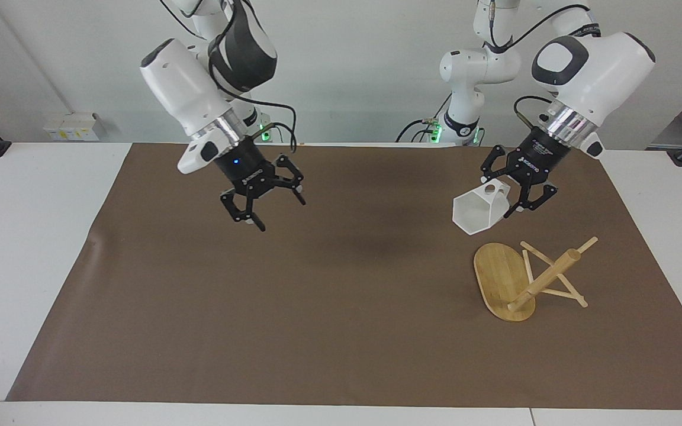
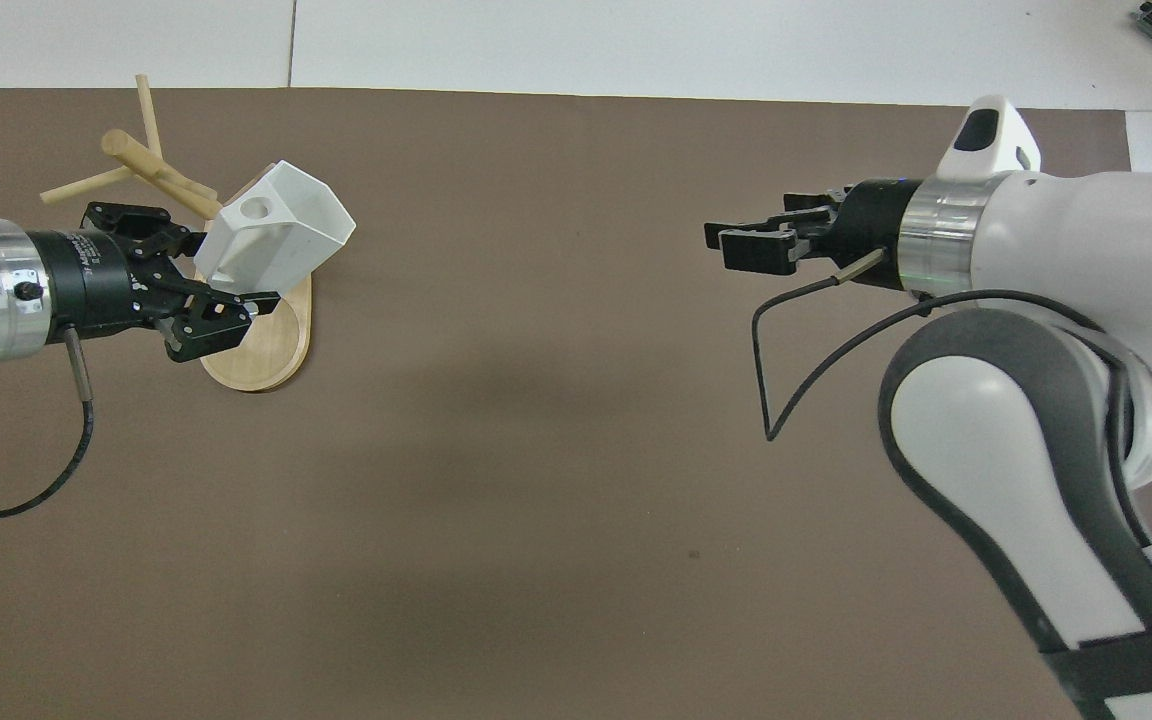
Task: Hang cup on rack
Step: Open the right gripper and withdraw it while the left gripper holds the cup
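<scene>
Left gripper (image 1: pixel 514 197), angled down, clamped on white faceted cup (image 1: pixel 476 214) over bamboo peg rack (image 1: pixel 524 279). Right gripper (image 1: pixel 270 207), tilted down over brown mat (image 1: pixel 293 307), fingers spread, empty.

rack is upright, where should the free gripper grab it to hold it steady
A judgement: grip the thick central post near its free top end, coming from above. The rack stands upright, its oval base flat on the mat and thin pegs up off the mat, so the post rises up clear. The right gripper is open over bare mat; the left gripper holds the cup.
</scene>
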`<action>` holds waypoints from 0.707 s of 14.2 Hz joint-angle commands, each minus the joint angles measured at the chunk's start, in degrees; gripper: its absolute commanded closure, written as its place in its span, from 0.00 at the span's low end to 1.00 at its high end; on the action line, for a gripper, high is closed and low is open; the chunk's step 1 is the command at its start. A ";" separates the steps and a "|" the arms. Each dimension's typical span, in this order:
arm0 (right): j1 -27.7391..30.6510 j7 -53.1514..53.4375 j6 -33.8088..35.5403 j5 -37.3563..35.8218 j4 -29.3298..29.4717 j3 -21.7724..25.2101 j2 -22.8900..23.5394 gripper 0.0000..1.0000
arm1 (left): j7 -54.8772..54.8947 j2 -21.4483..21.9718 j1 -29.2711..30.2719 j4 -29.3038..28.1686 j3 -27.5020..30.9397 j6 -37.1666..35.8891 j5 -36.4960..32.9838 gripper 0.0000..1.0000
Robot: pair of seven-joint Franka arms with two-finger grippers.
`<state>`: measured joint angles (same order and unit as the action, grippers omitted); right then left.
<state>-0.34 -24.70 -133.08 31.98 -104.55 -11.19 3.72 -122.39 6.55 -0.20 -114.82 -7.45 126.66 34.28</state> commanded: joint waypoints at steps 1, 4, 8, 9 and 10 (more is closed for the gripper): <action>0.34 -2.28 2.91 -6.19 -0.66 5.11 -0.90 0.00 | -4.78 1.89 0.72 -3.83 -0.63 4.37 -0.36 1.00; 0.43 -2.55 4.22 -19.12 -0.39 9.16 -1.25 0.00 | -7.06 1.01 0.81 -5.06 -0.63 7.97 -0.36 1.00; 0.43 -1.85 10.46 -28.71 -0.22 14.17 -1.78 0.00 | -9.36 -2.85 0.37 -5.06 -0.63 11.40 -0.36 1.00; 0.43 -1.58 11.43 -29.77 -0.22 15.57 -2.04 0.00 | -9.97 -3.64 0.37 -4.88 -0.63 12.20 -0.36 1.00; 0.43 -0.62 12.40 -29.96 -0.22 16.80 -2.05 0.00 | -10.06 -4.09 0.46 -4.80 -0.63 12.82 -0.27 1.00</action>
<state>-0.06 -26.45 -122.75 4.12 -104.35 3.90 2.69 -130.74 3.27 -0.11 -119.43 -7.59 137.17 34.29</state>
